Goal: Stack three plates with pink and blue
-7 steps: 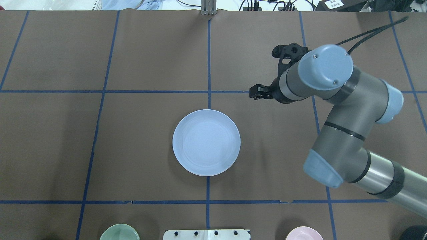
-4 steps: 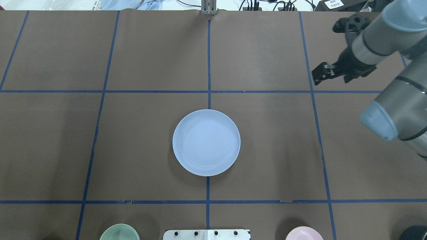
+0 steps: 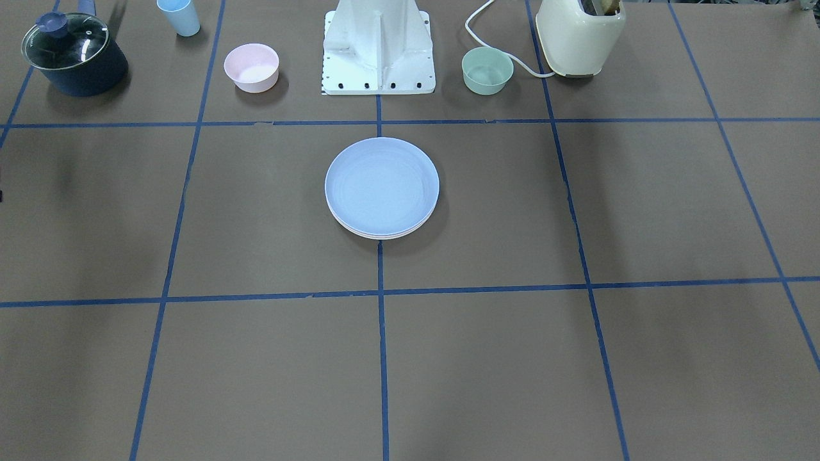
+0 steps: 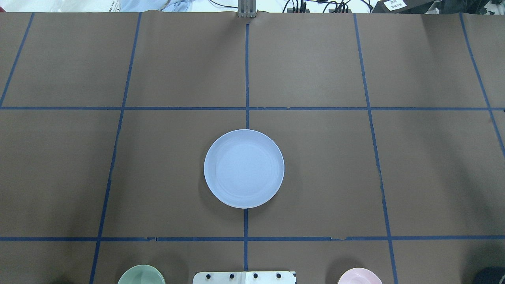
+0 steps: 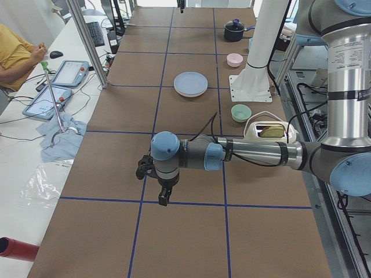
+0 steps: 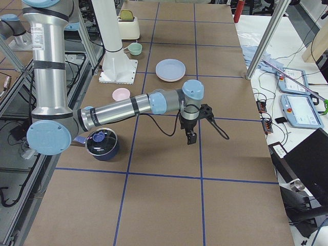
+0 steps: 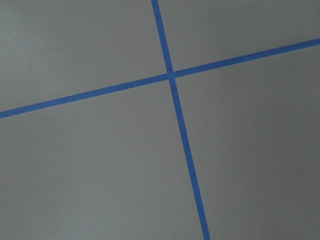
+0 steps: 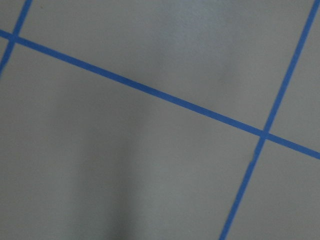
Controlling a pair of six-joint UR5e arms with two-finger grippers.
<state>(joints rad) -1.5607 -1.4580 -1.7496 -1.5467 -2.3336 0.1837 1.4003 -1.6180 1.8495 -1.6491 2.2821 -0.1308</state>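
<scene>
The light blue plate (image 4: 244, 168) lies on top of a stack at the table's middle. In the front-facing view (image 3: 382, 186) the thin rims of two paler plates show under its near edge; I cannot make out their colours. The pink plate and the cream-white plate do not show otherwise. The stack also shows in the left view (image 5: 191, 83) and the right view (image 6: 170, 69). My left gripper (image 5: 163, 198) hangs over bare table far to the robot's left of the stack. My right gripper (image 6: 190, 138) hangs over bare table far to its right. I cannot tell whether either is open or shut.
Along the robot's side stand a dark pot with a glass lid (image 3: 73, 54), a light blue cup (image 3: 179, 16), a small pink bowl (image 3: 252, 66), the white robot base (image 3: 378, 48), a mint-green bowl (image 3: 487, 70) and a cream toaster (image 3: 580, 35). An operator (image 5: 14, 55) sits beside the table.
My right arm has swung away to the right, out of the overhead view. The blue plate has not moved.
</scene>
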